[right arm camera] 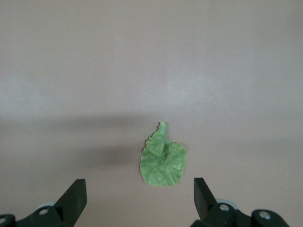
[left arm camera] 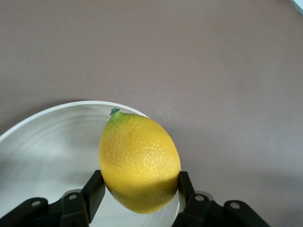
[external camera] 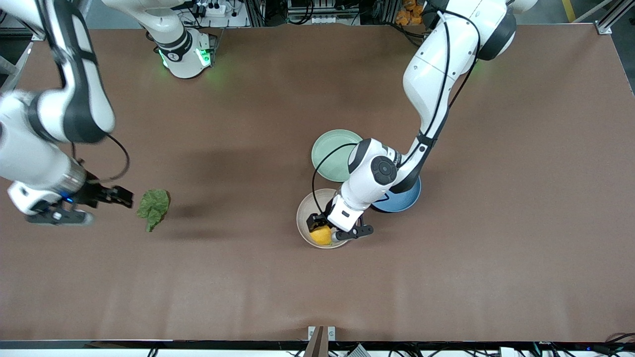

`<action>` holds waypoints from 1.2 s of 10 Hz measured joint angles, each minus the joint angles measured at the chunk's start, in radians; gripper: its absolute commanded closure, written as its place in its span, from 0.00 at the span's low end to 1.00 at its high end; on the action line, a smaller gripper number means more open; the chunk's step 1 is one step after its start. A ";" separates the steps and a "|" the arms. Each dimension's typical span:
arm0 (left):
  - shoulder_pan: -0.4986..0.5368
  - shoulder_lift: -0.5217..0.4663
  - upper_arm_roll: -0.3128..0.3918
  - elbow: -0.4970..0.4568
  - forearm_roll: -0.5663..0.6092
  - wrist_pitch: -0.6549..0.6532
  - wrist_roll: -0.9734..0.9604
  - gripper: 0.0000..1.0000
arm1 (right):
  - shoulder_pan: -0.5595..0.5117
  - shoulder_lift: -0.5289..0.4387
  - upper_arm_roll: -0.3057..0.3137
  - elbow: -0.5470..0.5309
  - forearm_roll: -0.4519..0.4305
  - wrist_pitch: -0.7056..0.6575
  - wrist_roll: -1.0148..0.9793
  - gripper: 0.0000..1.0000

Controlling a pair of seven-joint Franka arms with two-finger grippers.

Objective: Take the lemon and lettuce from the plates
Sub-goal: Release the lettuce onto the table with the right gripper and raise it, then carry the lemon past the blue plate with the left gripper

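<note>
Lemon [external camera: 321, 236] hangs just above the beige plate [external camera: 305, 218], clamped by the left end effector [external camera: 323, 233]. At nine o'clock, lettuce [external camera: 154, 207] lies on the surface [external camera: 317, 297], done; right end effector [external camera: 121, 196] gapes wide high above the table. Mint plate [external camera: 331, 148] is empty.

Even overhead light, soft arm shadows on the table [external camera: 278, 277], right arm motion-blurred.
</note>
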 measured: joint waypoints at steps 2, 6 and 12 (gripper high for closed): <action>0.009 -0.070 0.061 -0.006 0.000 -0.155 -0.003 1.00 | 0.000 -0.135 0.000 -0.001 0.001 -0.060 0.000 0.00; 0.049 -0.299 0.131 -0.270 0.104 -0.206 -0.002 1.00 | -0.002 -0.259 0.000 0.034 0.002 -0.229 -0.009 0.00; 0.236 -0.435 0.136 -0.587 0.211 -0.207 0.188 1.00 | -0.017 -0.255 0.077 0.104 0.003 -0.272 -0.063 0.00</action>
